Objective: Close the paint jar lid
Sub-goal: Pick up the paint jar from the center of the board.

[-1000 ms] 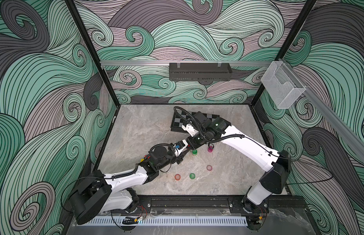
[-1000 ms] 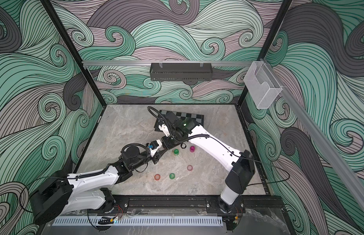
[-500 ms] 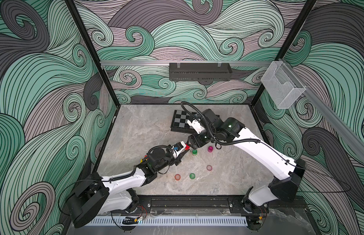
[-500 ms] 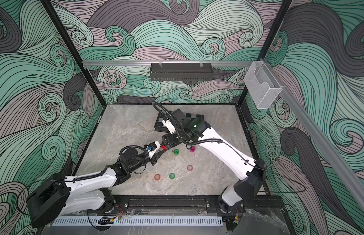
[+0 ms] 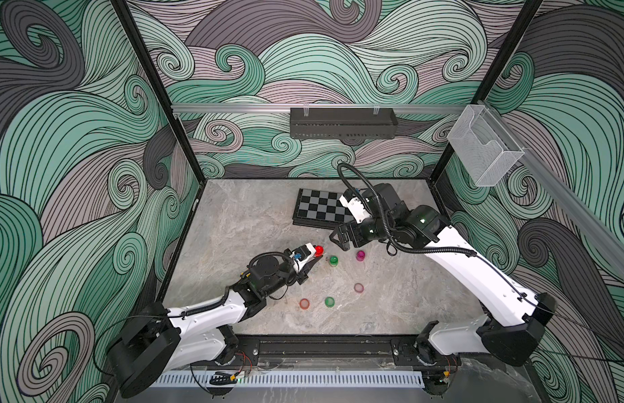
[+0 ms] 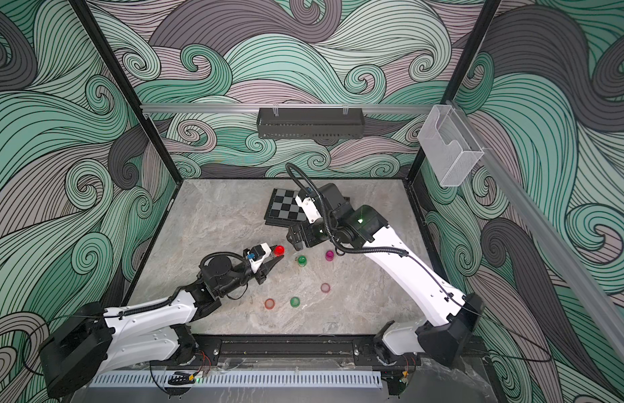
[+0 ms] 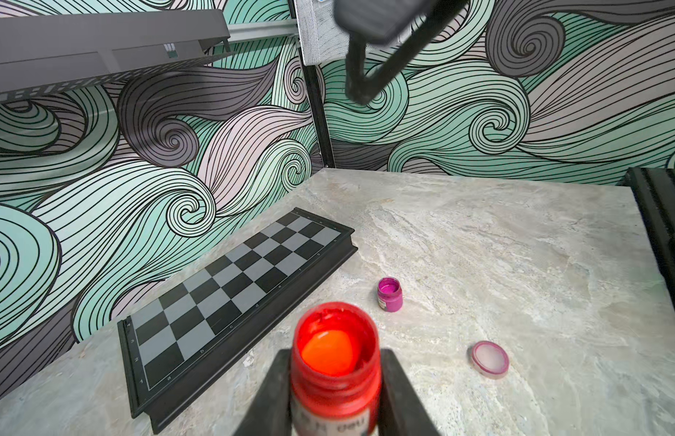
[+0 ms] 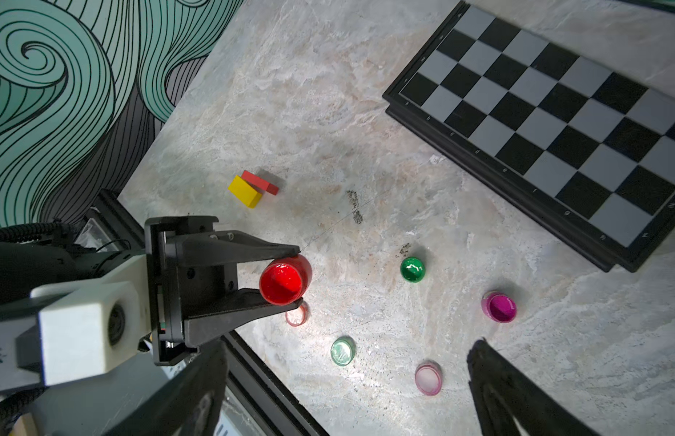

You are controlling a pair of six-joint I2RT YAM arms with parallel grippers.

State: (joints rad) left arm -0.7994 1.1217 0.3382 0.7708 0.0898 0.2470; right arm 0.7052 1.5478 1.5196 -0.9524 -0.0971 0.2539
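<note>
Left tool (image 8: 290, 277) is clamped on the red paint jar (image 8: 283, 283), one finger (image 7: 273, 381) on each side of the body just under the rim. The jar's lifted off the worktop (image 5: 254, 223). In the left wrist view you look right into its open mouth, with glossy orange-red paint inside.

Right tool (image 5: 338, 243) is spread wide and holding nothing. It hangs near the jar on the chessboard (image 5: 317, 209) side, not touching it.

The red lid (image 5: 304, 303) is lying flat on the worktop toward the front edge, well apart from the jar. The green lid (image 5: 329, 301) is just beside it and the pink lid (image 5: 358, 288) a bit further along. The green jar (image 5: 333, 260) and pink jar (image 5: 360, 255) both stand open on the worktop, roughly between my two tools and the row of lids. The green one is nearest the red jar.
</note>
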